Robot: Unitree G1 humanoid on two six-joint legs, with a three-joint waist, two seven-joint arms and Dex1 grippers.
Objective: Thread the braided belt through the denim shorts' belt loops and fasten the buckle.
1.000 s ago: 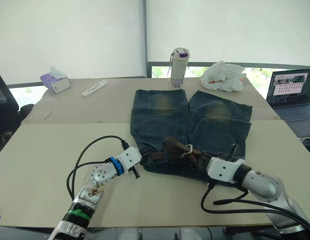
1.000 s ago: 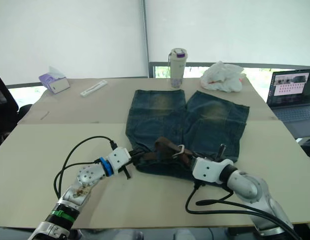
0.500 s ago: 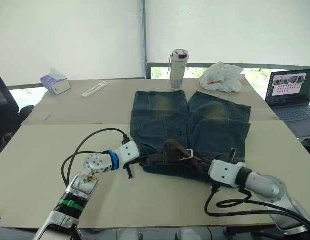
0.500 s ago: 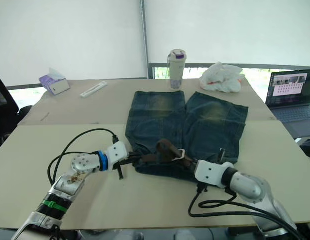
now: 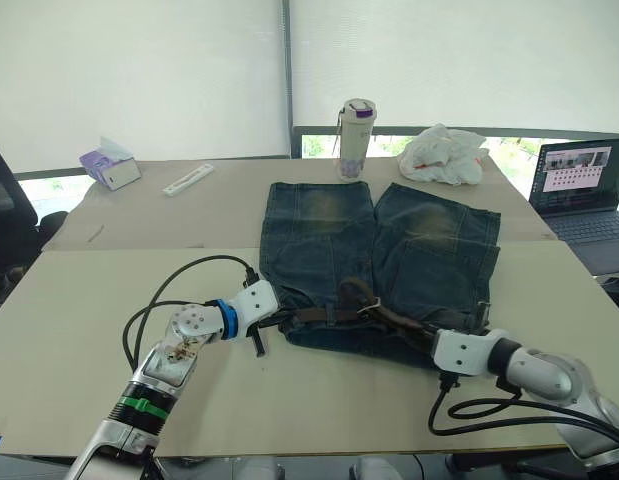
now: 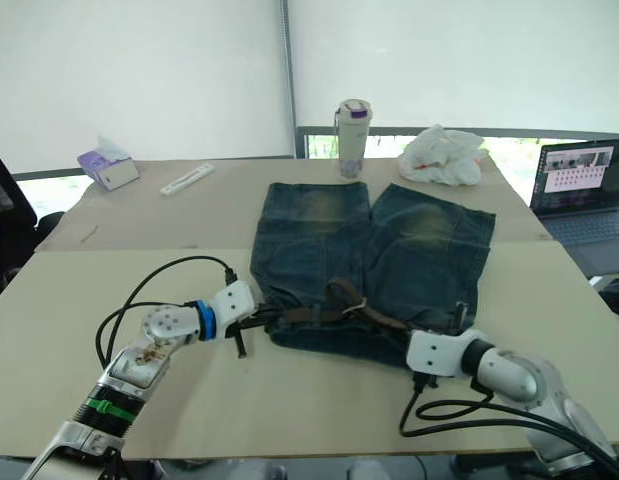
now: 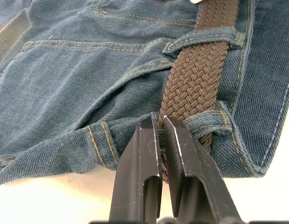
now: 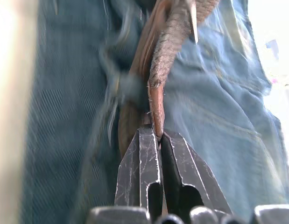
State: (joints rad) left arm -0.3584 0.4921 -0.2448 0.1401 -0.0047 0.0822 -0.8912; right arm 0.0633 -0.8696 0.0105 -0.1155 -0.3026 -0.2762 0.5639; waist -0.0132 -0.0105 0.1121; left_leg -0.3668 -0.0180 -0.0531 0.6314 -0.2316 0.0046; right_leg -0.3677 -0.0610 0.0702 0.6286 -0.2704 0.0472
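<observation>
The denim shorts (image 5: pixel 379 250) lie flat on the table (image 5: pixel 79 310), waistband toward me. The braided belt (image 5: pixel 334 314) runs along the waistband with its buckle (image 5: pixel 368 308) near the middle. My left gripper (image 5: pixel 273 322) is at the waistband's left end. In the left wrist view it (image 7: pixel 160 123) is shut on the belt (image 7: pixel 195 79), which passes under two belt loops (image 7: pixel 205 41). My right gripper (image 5: pixel 426 340) is at the right side of the waistband. The right wrist view shows it (image 8: pixel 156 133) shut on the belt's strap (image 8: pixel 167 42) over the denim (image 8: pixel 219 116).
A bottle (image 5: pixel 356 137), a white plastic bag (image 5: pixel 444 153) and a laptop (image 5: pixel 584 190) stand at the back and right. A tissue box (image 5: pixel 109 165) and a white strip (image 5: pixel 188 177) lie back left. Black cables (image 5: pixel 174 295) loop beside both arms.
My right gripper has drawn the belt to the right and toward me; the strap's raised hump still stands up off the waistband. The left gripper has shifted slightly left, still holding.
</observation>
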